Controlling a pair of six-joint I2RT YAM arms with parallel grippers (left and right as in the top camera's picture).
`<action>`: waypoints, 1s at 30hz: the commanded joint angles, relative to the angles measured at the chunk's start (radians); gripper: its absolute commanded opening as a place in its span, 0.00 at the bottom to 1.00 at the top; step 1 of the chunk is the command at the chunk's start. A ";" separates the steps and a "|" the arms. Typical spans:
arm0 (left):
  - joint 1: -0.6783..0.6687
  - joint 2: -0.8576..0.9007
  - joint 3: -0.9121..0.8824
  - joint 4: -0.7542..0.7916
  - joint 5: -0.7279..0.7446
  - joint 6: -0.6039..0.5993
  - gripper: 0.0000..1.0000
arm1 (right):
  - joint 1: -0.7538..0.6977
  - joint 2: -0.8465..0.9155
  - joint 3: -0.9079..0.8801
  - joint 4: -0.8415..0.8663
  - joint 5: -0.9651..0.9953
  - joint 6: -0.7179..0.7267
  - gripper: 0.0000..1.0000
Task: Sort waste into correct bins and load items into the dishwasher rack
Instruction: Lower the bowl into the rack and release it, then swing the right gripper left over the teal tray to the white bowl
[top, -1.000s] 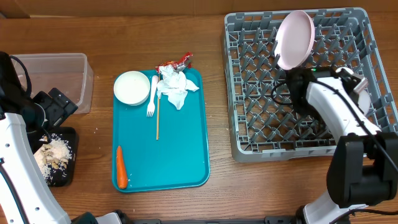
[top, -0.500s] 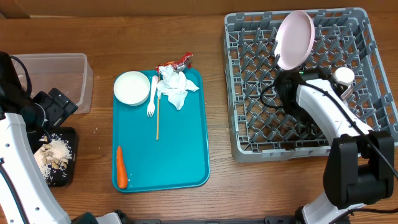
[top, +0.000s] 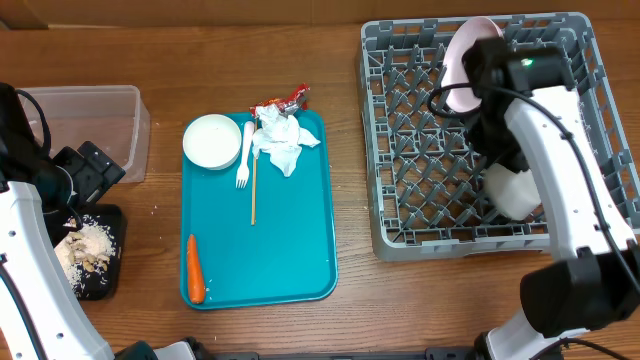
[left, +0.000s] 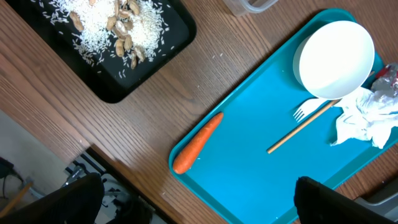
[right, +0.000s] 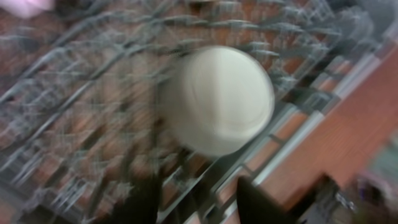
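The right gripper (right: 199, 182) hangs above the grey dishwasher rack (top: 400, 200), its two dark fingers spread apart with nothing between them. The right wrist view is heavily blurred. Straight ahead of those fingers a round white dish (right: 217, 102) rests on the rack's pegs; the blur hides whether it is a bowl or a cup. Beyond the gripper, at the rack's far edge, a pale pink plate (top: 458, 72) stands on its rim, partly covered by the arm.

The left gripper (left: 199, 183) is wide open and empty, one finger at each lower corner of its wrist view. Just beside it lies the shallow black tray (left: 109, 93), holding rice-and-nut scraps (left: 112, 18). The clear plastic tub (top: 90, 125) sits just past the gripper.

To the left gripper's right is the teal tray (top: 290, 250). Nearest on it lies an orange carrot (left: 196, 143). Farther off are a white bowl (left: 336, 59), a white plastic fork (top: 244, 155) and a thin wooden stick (left: 305, 124). Past them a crumpled napkin (left: 367, 118) touches the red-and-silver foil wrapper (top: 285, 102) at the tray's far edge.
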 joint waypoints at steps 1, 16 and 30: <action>0.004 0.006 -0.003 -0.002 0.003 -0.010 1.00 | 0.000 -0.074 0.102 -0.002 -0.213 -0.169 1.00; 0.004 0.006 -0.003 -0.002 0.003 -0.010 1.00 | 0.111 -0.101 0.127 0.326 -0.603 -0.168 1.00; 0.004 0.006 -0.003 -0.002 0.003 -0.010 1.00 | 0.500 0.262 0.124 0.753 -0.627 -0.112 0.94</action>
